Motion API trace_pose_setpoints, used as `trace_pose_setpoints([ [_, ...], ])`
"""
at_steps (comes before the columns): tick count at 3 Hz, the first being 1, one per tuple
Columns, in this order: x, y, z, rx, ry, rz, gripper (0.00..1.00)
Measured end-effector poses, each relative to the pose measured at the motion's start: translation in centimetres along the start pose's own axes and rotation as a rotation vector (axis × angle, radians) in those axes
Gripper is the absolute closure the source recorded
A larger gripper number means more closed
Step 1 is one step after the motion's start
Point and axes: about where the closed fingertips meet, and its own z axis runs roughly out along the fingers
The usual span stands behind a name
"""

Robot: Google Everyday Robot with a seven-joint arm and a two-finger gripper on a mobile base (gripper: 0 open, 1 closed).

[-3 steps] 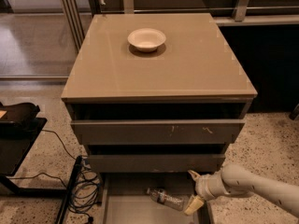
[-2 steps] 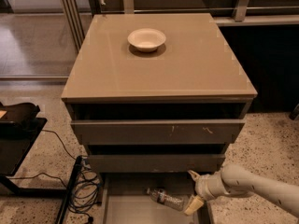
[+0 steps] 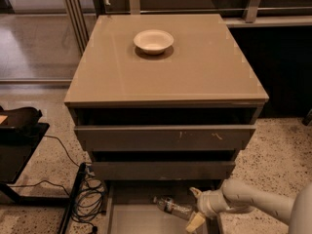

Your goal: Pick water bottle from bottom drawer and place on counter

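The water bottle point(image 3: 171, 206) lies on its side on the grey floor of the open bottom drawer point(image 3: 130, 219), pale cap end to the left. My gripper point(image 3: 193, 208) reaches in from the lower right at drawer level. Its two pale fingers point(image 3: 195, 222) are spread open, one behind and one in front of the bottle's right end. I cannot tell whether they touch it. The counter point(image 3: 195, 72) is the glossy taupe top of the cabinet above.
A white bowl point(image 3: 153, 41) sits on the counter toward the back. The two upper drawers point(image 3: 165, 136) stand slightly pulled out over the bottom drawer. A black stand point(image 3: 19, 130) and loose cables point(image 3: 87, 191) lie on the terrazzo floor at the left.
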Motion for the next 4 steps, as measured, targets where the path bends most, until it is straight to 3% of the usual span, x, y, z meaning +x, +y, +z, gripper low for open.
trace_pose_setpoints([
  [1,2.4,1.1,3.7,-0.023,-0.01,0.032,0.0],
  [2,3.8,1.2,6.3,-0.015,-0.03,0.039,0.0],
  [3,4.2,0.4,8.1,0.013,-0.055,0.03,0.0],
  [4,5.0,-1.7,11.1,0.056,-0.073,0.031,0.0],
])
